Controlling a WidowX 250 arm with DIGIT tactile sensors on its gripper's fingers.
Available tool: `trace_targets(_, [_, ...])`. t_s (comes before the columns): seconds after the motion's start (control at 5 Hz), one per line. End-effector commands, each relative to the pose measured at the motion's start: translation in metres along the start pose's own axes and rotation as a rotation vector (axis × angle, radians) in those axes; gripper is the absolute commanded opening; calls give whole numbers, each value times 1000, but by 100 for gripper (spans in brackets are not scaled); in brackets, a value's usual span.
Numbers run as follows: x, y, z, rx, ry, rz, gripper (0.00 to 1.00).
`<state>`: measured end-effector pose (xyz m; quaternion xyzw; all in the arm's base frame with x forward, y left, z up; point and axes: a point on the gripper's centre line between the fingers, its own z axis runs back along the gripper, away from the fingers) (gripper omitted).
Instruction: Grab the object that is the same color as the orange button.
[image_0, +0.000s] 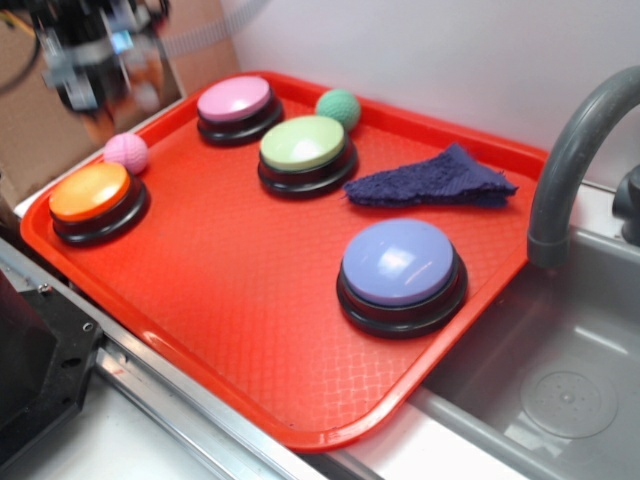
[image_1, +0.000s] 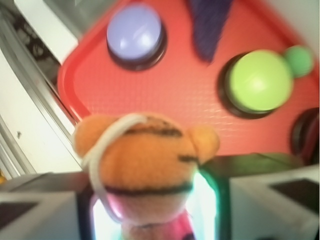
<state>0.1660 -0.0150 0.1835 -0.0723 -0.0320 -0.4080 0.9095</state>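
Note:
My gripper (image_0: 95, 65) is blurred at the top left, raised above the left end of the red tray (image_0: 250, 330). In the wrist view the gripper (image_1: 150, 200) is shut on the object (image_1: 145, 160), a small orange plush thing with black stripes and a white cord, held between the grey fingers (image_1: 45, 205) high over the tray. The orange button (image_0: 92, 195), a glossy orange dome on a black base, sits at the tray's left corner, below and in front of the gripper. It is out of the wrist view.
On the tray are a pink ball (image_0: 126, 152), a pink button (image_0: 235, 100), a green button (image_0: 303, 145), a green ball (image_0: 338, 107), a dark blue cloth (image_0: 430, 180) and a purple button (image_0: 400, 265). A grey faucet (image_0: 580, 150) and sink (image_0: 560, 380) stand at the right.

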Motion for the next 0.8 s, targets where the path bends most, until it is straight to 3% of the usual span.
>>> trace_targets(0.0, [6,-6,30,40,38,18,0])
trace_targets(0.4, [10,-1,40,100,86,2,0])
trace_targets(0.6, [7,-1,39,119,105,24,53])
